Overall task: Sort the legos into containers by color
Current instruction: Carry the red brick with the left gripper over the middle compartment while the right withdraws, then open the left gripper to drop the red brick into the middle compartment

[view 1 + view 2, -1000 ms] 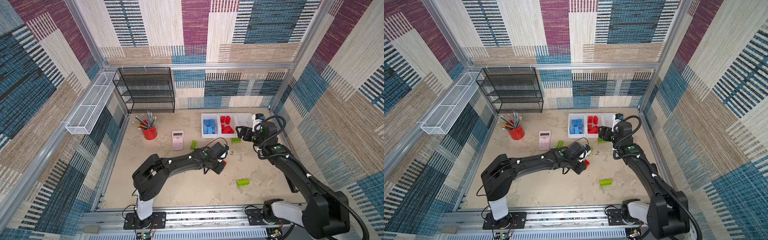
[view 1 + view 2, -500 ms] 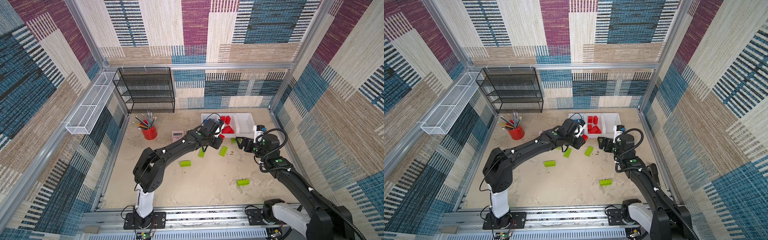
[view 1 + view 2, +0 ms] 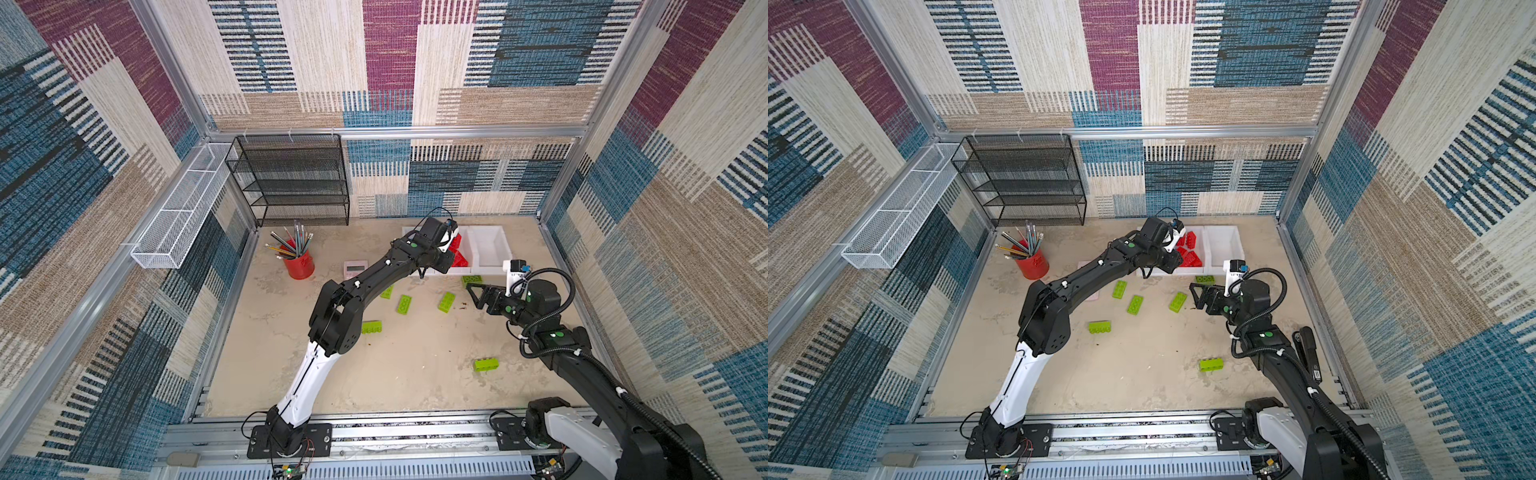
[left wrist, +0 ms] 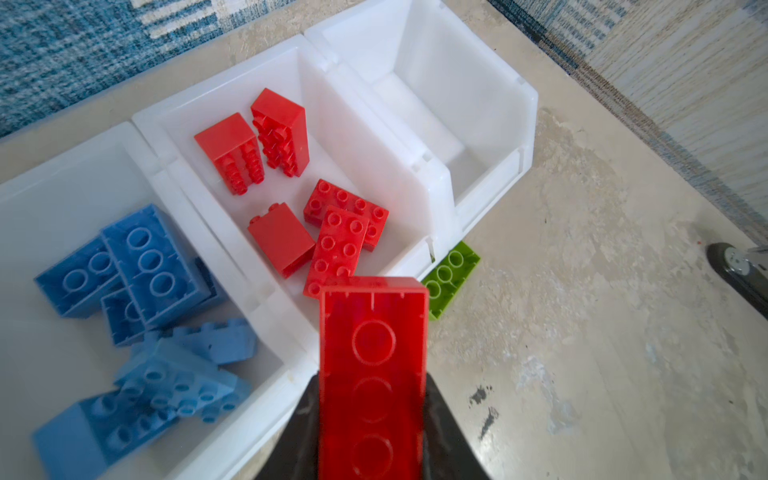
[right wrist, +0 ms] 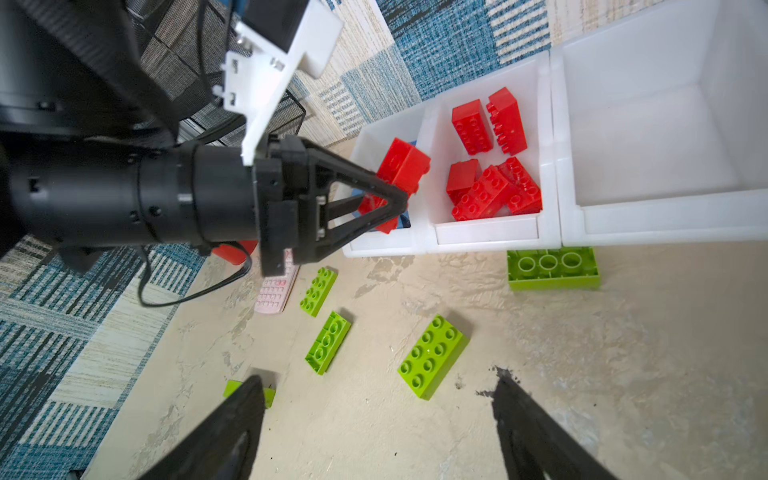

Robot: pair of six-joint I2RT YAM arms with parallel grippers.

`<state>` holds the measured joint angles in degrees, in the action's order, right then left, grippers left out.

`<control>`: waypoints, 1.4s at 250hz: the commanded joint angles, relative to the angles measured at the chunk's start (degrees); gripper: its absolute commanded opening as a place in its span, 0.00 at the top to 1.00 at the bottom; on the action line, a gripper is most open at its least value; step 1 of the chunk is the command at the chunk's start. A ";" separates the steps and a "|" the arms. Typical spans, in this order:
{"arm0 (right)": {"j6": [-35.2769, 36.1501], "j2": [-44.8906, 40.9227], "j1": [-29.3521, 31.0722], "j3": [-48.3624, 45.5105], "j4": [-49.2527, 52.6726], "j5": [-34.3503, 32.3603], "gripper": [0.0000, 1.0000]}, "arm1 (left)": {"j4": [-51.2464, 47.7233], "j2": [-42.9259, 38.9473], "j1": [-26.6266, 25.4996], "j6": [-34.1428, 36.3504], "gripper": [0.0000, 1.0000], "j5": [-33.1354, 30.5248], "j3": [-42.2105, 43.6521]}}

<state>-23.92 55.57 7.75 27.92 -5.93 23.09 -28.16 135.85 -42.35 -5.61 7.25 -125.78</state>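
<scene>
Brick of glossy red plastic, hollow underside showing round tubes, sits pinched in the left gripper over the front rim of the smooth white plastic bins, by the middle one holding studded red bricks. Right gripper hangs spread near lime green studded bricks on mottled beige tabletop.

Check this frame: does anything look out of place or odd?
Nothing damaged or missorted. Green legos lie scattered on the table, an upside-down green lego right by the containers; the left gripper holds a red lego.
</scene>
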 commanded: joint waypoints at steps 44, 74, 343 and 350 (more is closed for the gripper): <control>-2.48 -3.78 0.07 -4.72 -6.78 3.42 0.14 | -1.01 11.89 0.75 -2.29 0.78 5.15 -17.73; -4.18 -8.14 0.07 -7.34 -8.49 3.29 0.14 | 2.31 15.31 1.43 -3.57 0.75 6.50 -22.47; -0.34 1.22 4.89 1.60 7.32 -10.25 0.12 | 24.83 -8.91 3.50 -14.54 0.38 4.89 10.99; -0.26 2.28 5.57 2.35 7.87 -11.25 0.13 | 26.45 -11.57 3.50 -14.89 0.38 4.45 14.60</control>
<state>-25.58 54.41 11.40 27.66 -1.63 17.23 -12.40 133.16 -38.76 -18.31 13.96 -122.26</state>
